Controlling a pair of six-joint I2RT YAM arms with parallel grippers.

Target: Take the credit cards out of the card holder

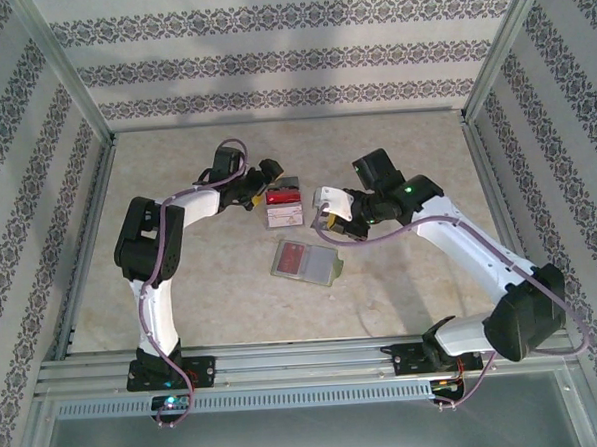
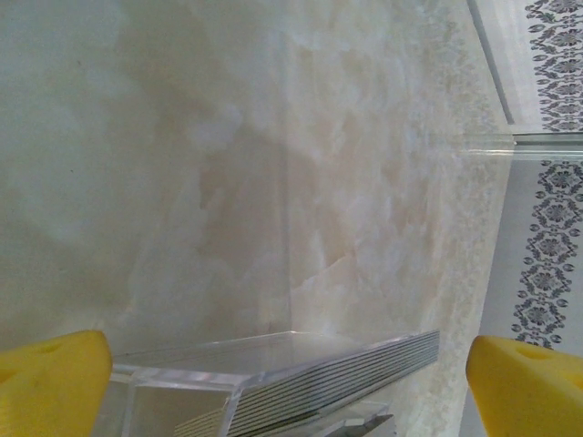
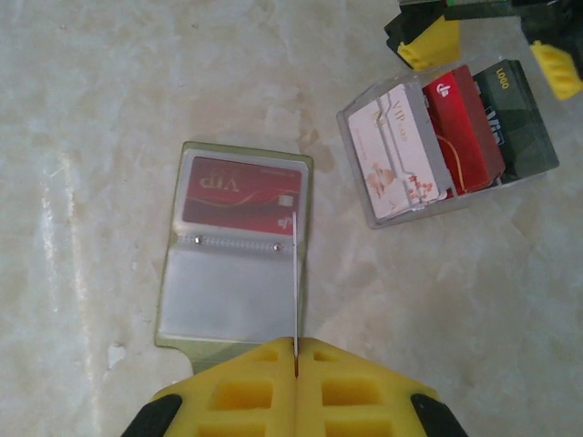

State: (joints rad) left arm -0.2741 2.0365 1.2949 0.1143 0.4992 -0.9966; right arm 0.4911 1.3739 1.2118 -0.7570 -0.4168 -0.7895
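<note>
1 red card (image 3: 239, 189) sits in the open card holder (image 3: 232, 309); the right gripper (image 3: 296, 360) pinches 1 thin card (image 3: 295, 273) edge-on, the left gripper (image 2: 291, 382) is spread wide at the clear tray (image 3: 360, 187)

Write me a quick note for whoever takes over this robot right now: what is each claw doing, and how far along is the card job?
Left gripper: open, at the clear box.
Right gripper: shut on a thin card, seen edge-on.
Holder: lies open, with a red card in one sleeve; the other sleeve looks empty.
Done: three stacks of cards sit in the box.
Left: probably put the held card down, then pull out the red card.
</note>
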